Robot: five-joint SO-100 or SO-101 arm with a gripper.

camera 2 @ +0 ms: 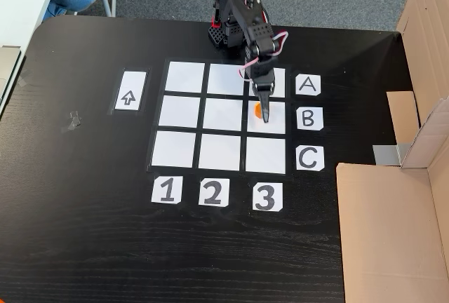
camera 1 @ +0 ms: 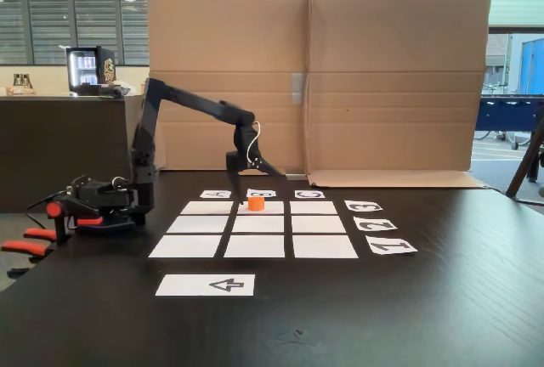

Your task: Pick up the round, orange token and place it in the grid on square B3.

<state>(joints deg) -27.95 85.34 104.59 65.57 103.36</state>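
The orange token (camera 1: 256,204) (camera 2: 258,111) stands upright on square B3 (camera 1: 274,208) (camera 2: 267,125), the far middle square of the grid (camera 1: 255,245) (camera 2: 223,115) in the front fixed view. In the top-down fixed view that square is in row B, column 3. My gripper (camera 1: 260,185) (camera 2: 264,106) hangs just over and behind the token. It looks open: one finger points down beside the token and the other is swung out forward, away from my base. From above, the fingers partly cover the token's edge.
Letter cards A, B, C (camera 2: 307,118) and number cards 1, 2, 3 (camera 2: 212,192) border the grid. A white arrow card (camera 1: 206,285) (camera 2: 129,97) lies apart from it. A cardboard wall (camera 1: 391,78) stands behind. A second arm with orange handles (camera 1: 81,206) rests at the table's left.
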